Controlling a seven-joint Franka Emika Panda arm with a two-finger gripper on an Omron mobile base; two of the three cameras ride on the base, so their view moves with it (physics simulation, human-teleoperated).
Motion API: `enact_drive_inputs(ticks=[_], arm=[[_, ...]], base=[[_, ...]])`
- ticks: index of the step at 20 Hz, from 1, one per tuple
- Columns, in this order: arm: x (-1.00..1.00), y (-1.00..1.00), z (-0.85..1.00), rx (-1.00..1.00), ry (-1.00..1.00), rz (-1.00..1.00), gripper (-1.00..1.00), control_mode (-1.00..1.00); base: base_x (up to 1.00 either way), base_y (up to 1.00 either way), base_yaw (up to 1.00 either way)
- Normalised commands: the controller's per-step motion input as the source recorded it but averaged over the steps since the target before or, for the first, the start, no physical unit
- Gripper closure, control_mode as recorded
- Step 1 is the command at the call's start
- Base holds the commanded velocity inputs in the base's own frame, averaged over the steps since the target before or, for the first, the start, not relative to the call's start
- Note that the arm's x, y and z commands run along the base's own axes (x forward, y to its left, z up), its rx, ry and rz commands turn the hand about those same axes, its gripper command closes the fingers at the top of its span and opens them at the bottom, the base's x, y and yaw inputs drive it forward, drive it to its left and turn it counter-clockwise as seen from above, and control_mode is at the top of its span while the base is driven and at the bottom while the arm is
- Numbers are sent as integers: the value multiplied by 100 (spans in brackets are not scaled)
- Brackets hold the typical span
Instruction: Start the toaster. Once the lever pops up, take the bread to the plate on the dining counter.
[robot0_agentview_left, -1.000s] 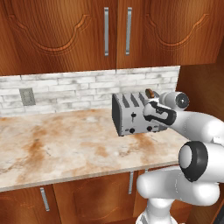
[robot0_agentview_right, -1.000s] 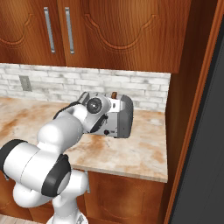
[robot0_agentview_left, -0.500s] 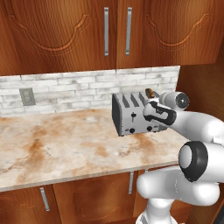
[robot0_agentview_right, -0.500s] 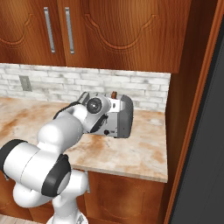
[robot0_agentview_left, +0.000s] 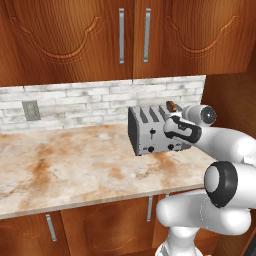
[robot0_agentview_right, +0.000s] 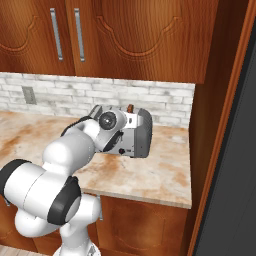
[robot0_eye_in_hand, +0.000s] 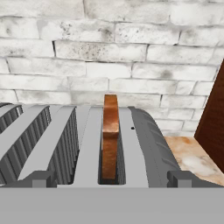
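Toaster (robot0_agentview_left: 152, 131) sat at centre-right of the left base view, on the marbled counter (robot0_agentview_left: 75, 165), its back near the brick backsplash (robot0_agentview_left: 90, 102), lever face toward you. Its slots ran front to back. Bread (robot0_eye_in_hand: 110, 131) stood upright on edge in the rightmost slot, long axis along the slot, crust poking above the top. Wood side panel (robot0_agentview_right: 215, 125) closed in at right; the counter was open to the left in frame. Gripper (robot0_agentview_left: 172, 131) was at the toaster's front right, fingers spread wide, gripping nothing. You couldn't see the right lever in the left base view; the arm hid it.
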Motion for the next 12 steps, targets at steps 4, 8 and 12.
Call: enact_drive_inputs(ticks=[4,8,12], arm=[[0,0,0,0,0,0,-100,-100],[0,0,0,0,0,0,-100,-100],[0,0,0,0,0,0,-100,-100]], base=[[0,0,0],[0,0,0],[0,0,0]])
